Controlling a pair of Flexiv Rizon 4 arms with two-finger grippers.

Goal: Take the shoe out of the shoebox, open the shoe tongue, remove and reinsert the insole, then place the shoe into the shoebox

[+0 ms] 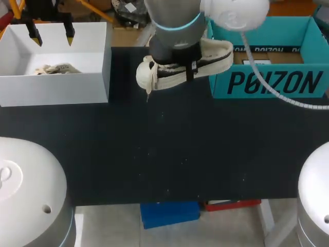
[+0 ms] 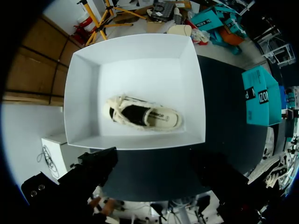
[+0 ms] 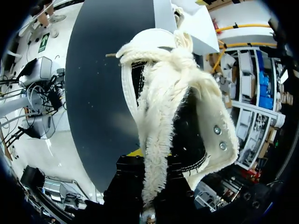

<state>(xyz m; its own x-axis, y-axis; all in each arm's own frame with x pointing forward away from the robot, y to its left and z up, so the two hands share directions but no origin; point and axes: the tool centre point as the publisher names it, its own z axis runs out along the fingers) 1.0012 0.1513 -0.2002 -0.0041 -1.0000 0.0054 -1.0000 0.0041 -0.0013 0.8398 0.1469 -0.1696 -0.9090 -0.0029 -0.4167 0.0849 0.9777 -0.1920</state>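
- The black counter is lying nearest, stretching out in front of the teal shoebox.
- The shoe is hanging in the air over the counter, just beside the teal shoebox's left wall. Its heel end is sitting close to that wall and its toe is pointing away from it. As far as the head view shows, it is touching neither the counter nor the box.
- The right arm's fingers are pinching the shoe by its near side wall, about midway along. In the right wrist view the fleecy laces and the toe cap are running out ahead of them.
- My judgement is that the take-out step is the one in hand: the shoe is outside the teal shoebox but not yet set down. The pictures alone are not ruling out the final return to the box.
- If that reading is right, the next move is calling for lowering the shoe sole-down onto the counter in front of the teal shoebox. It would need to sit steady enough for the tongue to be pulled open.
- Farther off, the white box is standing well to the left of the teal shoebox, with a second shoe lying inside it.
- The left arm's fingers are hanging spread apart above the white box, holding nothing.
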